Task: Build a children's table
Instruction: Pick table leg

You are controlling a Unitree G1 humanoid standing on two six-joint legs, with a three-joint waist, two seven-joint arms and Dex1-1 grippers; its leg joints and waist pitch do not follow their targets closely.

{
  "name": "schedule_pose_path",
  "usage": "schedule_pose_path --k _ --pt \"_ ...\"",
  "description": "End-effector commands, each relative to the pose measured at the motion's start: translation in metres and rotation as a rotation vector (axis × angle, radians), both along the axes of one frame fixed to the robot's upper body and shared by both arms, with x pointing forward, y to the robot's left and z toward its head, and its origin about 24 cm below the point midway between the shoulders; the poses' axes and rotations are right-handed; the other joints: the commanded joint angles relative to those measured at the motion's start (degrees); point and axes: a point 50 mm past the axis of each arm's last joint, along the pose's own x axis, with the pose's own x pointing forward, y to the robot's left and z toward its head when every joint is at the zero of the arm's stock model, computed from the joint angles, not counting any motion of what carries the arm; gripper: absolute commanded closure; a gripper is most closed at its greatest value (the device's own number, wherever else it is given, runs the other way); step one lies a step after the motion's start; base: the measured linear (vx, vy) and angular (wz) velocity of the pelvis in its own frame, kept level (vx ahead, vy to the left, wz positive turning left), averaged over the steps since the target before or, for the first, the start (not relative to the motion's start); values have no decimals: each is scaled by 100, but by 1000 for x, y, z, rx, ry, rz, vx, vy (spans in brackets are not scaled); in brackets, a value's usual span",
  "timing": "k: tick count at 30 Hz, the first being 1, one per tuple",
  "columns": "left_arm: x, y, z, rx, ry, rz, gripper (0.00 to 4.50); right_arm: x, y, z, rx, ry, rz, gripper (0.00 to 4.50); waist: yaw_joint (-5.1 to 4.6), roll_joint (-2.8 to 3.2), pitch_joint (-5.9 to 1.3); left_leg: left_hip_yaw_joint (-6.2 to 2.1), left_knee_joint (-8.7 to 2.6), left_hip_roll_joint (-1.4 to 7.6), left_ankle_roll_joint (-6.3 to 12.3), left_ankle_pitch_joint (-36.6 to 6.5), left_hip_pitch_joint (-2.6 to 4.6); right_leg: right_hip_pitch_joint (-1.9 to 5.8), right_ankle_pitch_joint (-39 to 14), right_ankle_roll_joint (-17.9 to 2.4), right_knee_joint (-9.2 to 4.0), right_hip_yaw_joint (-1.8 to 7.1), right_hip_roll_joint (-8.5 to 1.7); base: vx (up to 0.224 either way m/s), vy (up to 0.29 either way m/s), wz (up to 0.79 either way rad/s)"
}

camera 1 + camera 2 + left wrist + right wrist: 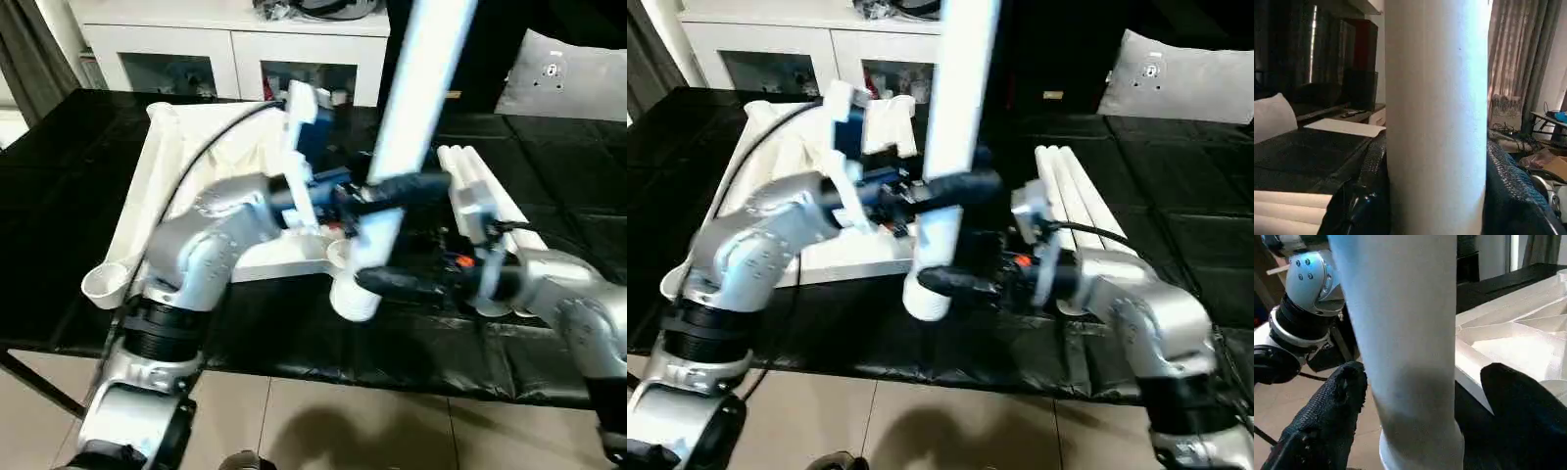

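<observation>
Left eye view — both tools, left (392,186) and right (397,284), clamp one upright leg (416,88).

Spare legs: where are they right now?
The spare legs lie side by side on the black table at the robot's right, just right of the tabletop and behind the right gripper.

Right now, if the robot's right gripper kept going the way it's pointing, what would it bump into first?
The white table leg. It stands right between the right gripper's fingers, so it is already there. Behind it is probably the tabletop's ribbed underside.
</observation>
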Motion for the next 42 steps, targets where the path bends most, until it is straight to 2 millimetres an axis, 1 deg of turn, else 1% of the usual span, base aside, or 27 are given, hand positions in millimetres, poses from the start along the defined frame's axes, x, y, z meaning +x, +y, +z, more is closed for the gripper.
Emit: schedule_pose_path --k 1,5,8,9,10,12,13,14,18,21,22,23,25,26,27,28,35,36,37,38,39,40,42 --pt "-3 -1 3 -6 -35 -4 265 4 1 0 -21 -32 -7 44 13 -111 -376 35 -303 130 210 -818 137 289 -497 -1240 -439 122 -310 0 0 0" --pt "-3 -4 2 -4 -38 1 265 5 4 -3 -33 -50 -14 44 11 -122 -377 40 -299 123 228 -829 133 296 -472 -1258 -438 121 -308 0 0 0" --pt "-4 -5 2 -11 -37 3 265 6 7 -5 -33 -46 -8 44 11 -116 -380 38 -297 127 259 -791 135 295 -409 -1263 -430 119 -303 0 0 0" --pt "-4 -5 2 -12 -38 2 265 6 7 -5 -32 -46 -7 74 8 -128 -381 41 -293 124 279 -781 133 298 -380 -1276 -425 120 -304 0 0 0" --pt "-4 -5 2 -12 -38 2 265 6 7 -5 -32 -46 -7 74 10 -126 -383 39 -294 125 286 -773 133 299 -378 -1280 -425 119 -305 0 0 0" --pt "-4 -5 2 -14 -35 0 265 6 8 -6 -27 -44 -3 88 10 -119 -381 37 -293 128 292 -786 135 298 -397 -1276 -424 118 -304 0 0 0" --pt "-5 -6 1 -15 -33 0 265 6 8 -6 -22 -41 1 113 10 -120 -379 39 -294 128 289 -799 137 294 -409 -1280 -428 117 -301 0 0 0" --pt "-5 -6 1 -15 -33 0 265 6 8 -6 -21 -41 2 113 10 -121 -380 38 -293 128 288 -803 136 297 -408 -1282 -425 117 -302 0 0 0" --pt "-6 -7 -1 -10 -31 -1 265 6 10 -6 -8 -39 12 159 11 -114 -381 38 -294 130 277 -835 137 295 -466 -1270 -431 116 -305 0 0 0" --pt "-6 -7 -2 -5 -32 2 265 5 10 -6 -3 -38 17 171 9 -113 -381 35 -295 130 277 -844 137 295 -461 -1272 -428 115 -302 0 0 0" --pt "-6 -7 -2 -5 -32 2 265 5 10 -6 -3 -38 17 193 10 -112 -383 34 -296 133 279 -836 141 293 -446 -1272 -426 114 -299 0 0 0" --pt "-6 -7 -2 -4 -32 3 265 5 10 -6 -3 -38 19 193 9 -115 -384 34 -293 130 285 -813 139 296 -406 -1278 -423 115 -300 0 0 0" --pt "-6 -7 -2 -4 -32 3 265 5 10 -6 -1 -36 21 213 11 -110 -386 36 -289 128 295 -803 137 299 -382 -1280 -423 116 -300 0 0 0" --pt "-6 -8 -2 -3 -32 3 265 5 10 -7 0 -33 22 213 10 -115 -386 35 -290 129 296 -797 136 301 -375 -1282 -421 115 -302 0 0 0" --pt "-6 -8 -3 -1 -32 1 265 4 10 -7 2 -30 23 235 14 -113 -386 37 -288 127 298 -797 139 300 -384 -1285 -422 115 -303 0 0 0" --pt "-6 -8 -3 1 -32 1 266 4 10 -7 3 -28 23 240 13 -117 -385 38 -287 125 303 -794 137 299 -387 -1286 -423 116 -301 0 0 0" --pt "-7 -9 -5 14 -36 -2 266 3 9 -8 6 -24 28 249 11 -105 -381 32 -297 133 268 -876 142 292 -534 -1266 -434 113 -304 0 0 0" --pt "-7 -9 -5 15 -36 -1 266 3 9 -8 6 -24 26 215 9 -107 -379 33 -297 131 259 -894 144 289 -550 -1263 -437 113 -302 0 0 0" --pt "-7 -9 -6 17 -37 0 266 4 9 -8 2 -24 21 195 9 -109 -380 32 -298 131 258 -888 143 290 -541 -1259 -436 114 -302 0 0 0" --pt "-6 -9 -6 20 -37 2 266 4 9 -9 8 -11 20 195 11 -108 -381 32 -298 131 260 -893 145 289 -550 -1259 -440 114 -303 0 0 0" --pt "-6 -9 -6 22 -38 5 266 4 9 -8 19 3 24 178 9 -110 -379 31 -300 128 261 -891 142 291 -565 -1249 -441 115 -303 0 0 0" --pt "-6 -9 -7 23 -38 6 266 4 8 -7 28 12 27 178 10 -108 -382 30 -298 130 266 -875 144 293 -532 -1248 -435 116 -300 0 0 0" --pt "-5 -9 -7 26 -39 7 266 4 8 -6 34 12 23 148 11 -108 -383 30 -297 130 274 -865 140 295 -510 -1255 -433 114 -304 0 0 0"
